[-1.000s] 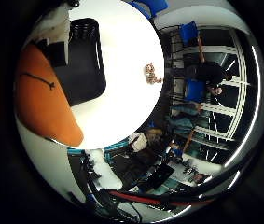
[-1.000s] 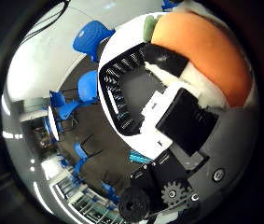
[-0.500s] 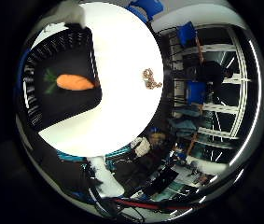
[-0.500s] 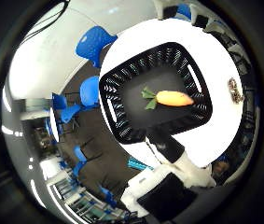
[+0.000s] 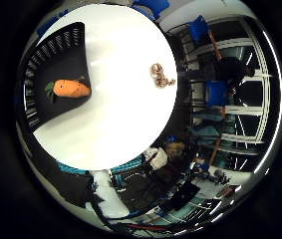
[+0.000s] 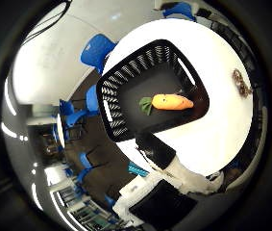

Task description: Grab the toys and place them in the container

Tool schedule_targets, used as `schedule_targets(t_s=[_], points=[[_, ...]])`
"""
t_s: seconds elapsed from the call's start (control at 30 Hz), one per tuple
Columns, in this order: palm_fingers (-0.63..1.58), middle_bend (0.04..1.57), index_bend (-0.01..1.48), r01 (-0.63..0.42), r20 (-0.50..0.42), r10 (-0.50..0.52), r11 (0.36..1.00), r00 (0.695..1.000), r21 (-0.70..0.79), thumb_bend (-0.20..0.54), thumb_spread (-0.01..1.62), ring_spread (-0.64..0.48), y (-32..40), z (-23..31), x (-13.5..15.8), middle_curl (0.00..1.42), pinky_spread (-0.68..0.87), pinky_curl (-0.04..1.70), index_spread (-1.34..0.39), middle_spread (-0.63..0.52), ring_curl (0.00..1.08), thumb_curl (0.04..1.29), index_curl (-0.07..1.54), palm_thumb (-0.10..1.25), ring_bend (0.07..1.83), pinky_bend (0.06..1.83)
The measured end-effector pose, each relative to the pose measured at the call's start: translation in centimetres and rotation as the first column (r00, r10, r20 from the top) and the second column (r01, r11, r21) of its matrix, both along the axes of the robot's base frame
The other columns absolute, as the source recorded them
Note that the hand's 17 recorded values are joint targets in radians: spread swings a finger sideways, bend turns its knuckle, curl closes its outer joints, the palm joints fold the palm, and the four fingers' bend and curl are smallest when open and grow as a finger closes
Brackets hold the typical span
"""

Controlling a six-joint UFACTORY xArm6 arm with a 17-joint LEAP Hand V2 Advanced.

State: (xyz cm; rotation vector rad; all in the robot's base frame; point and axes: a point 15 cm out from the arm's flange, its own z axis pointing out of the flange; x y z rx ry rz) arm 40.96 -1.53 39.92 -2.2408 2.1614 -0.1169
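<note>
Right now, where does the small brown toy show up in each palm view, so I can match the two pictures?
Little finger side palm view: the small brown toy lies on the bare white table, apart from the black basket.
Thumb side palm view: the same toy sits near the table's edge, beyond the basket.
Shared landmark: the orange carrot toy lying inside the basket.

White table (image 5: pixel 125 114) bare around small toy (image 5: pixel 161 75) (basket (image 6: pixel 126 86) well apart); carrot (image 6: pixel 171 102) inside.

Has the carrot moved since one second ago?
Yes. It was close against the palm then; now the carrot lies on the floor of the black basket, far from the hand.
</note>
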Motion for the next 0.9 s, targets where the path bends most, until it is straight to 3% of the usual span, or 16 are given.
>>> schedule_targets(t_s=[0.27, 0.43, 0.73, 0.9], points=[[0.20, 0.25, 0.16, 0.156, -0.023, -0.156, 0.987, 0.988, 0.022, -0.022, 1.12, 0.13, -9.5, -0.9, -1.4, 0.32, 0.44, 0.32, -0.27, 0.09, 0.23, 0.29, 0.31, 0.51, 0.64, 0.65], [0.17, 0.24, 0.16, 0.272, -0.091, -0.269, 0.962, 0.959, 0.032, -0.021, 1.12, 0.18, -16.6, -4.1, -2.3, 0.33, 0.45, 0.30, -0.21, 0.14, 0.21, 0.28, 0.30, 0.50, 0.59, 0.66], [0.12, 0.25, 0.16, 0.405, -0.108, -0.399, 0.914, 0.911, 0.035, -0.017, 1.14, 0.22, -25.6, -6.8, -0.4, 0.33, 0.44, 0.27, -0.17, 0.21, 0.19, 0.29, 0.28, 0.52, 0.51, 0.64], [0.12, 0.24, 0.15, 0.428, -0.095, -0.424, 0.903, 0.901, 0.035, -0.017, 1.14, 0.22, -27.9, -8.3, 1.3, 0.33, 0.44, 0.26, -0.17, 0.22, 0.20, 0.30, 0.28, 0.54, 0.50, 0.62]])
